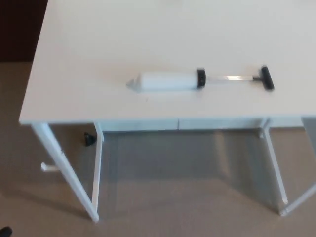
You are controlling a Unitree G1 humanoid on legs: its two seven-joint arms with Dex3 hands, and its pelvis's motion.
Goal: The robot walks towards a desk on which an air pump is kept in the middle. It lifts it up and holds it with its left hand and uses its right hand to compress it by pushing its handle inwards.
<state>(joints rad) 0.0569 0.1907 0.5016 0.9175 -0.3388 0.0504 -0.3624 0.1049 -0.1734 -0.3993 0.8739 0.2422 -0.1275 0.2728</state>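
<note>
One air pump (170, 81) flat on one desk (89, 54); handle (267, 78) extended

Desk (89, 59): white top, white legs. Pump (168, 81): white barrel, black collar, black handle (267, 78). Floor (173, 197): plain tan.

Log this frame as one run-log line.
phase: approach | air pump: lying on desk, handle extended right | hands: not in view

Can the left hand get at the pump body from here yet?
Probably not yet: neither hand is in view. The air pump lies alone on the white desk, handle extended to the right, nothing blocking it.
</note>
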